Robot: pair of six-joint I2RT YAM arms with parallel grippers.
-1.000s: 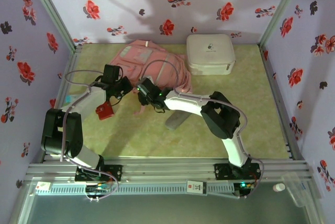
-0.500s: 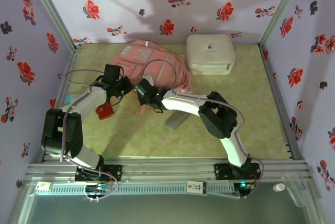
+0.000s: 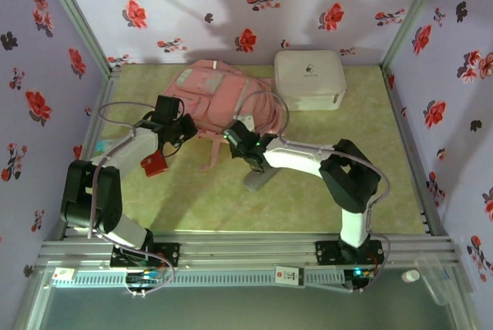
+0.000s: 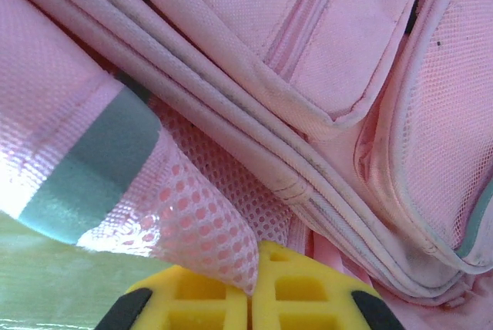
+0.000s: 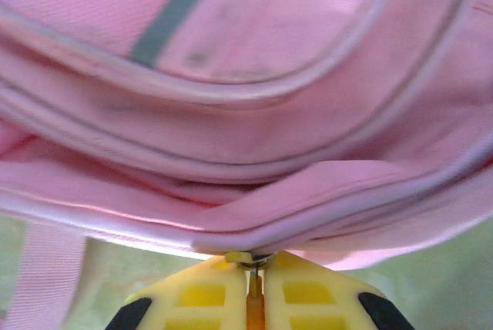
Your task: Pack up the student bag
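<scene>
While both jaws are clenched, student bag (image 3: 219, 97) lies upper centre of the top view.
My left gripper (image 4: 250, 287) pinches its pink mesh; my right gripper (image 5: 253, 268) nips a fold of its edge.

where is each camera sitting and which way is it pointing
Top external: above and behind the bases, looking down on the table; left arm and right arm show, reaching to the student bag.
Left wrist: on the left arm, facing along the left gripper, shut on the bag's mesh.
Right wrist: on the right arm, facing along the right gripper, shut on the bag's edge.
Shared: all three see the pink bag.
</scene>
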